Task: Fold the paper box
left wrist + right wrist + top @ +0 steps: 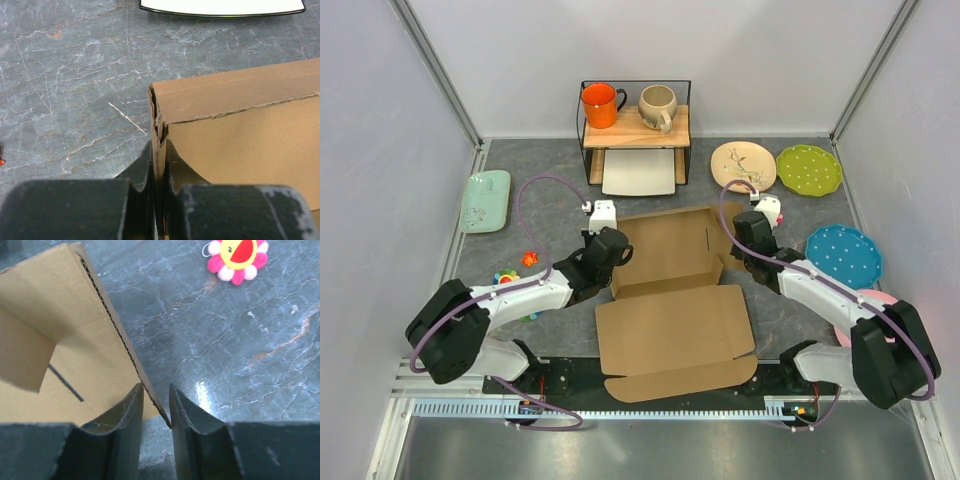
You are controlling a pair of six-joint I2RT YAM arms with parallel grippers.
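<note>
— The left pincer [159, 150]?
— Pressed together, pinching the raised left wall of the paper box [675, 325] at its corner. In the top view that is about ten o'clock from the box's middle.
— And the right pincer [156, 390]?
— Fingers a little apart, astride the top edge of the right wall, near two o'clock.
— The box itself?
— In the middle of the desk [550, 215], with its front panel lying flat toward six o'clock. A flower toy [239, 257] lies beyond the right pincer, at one o'clock.
</note>
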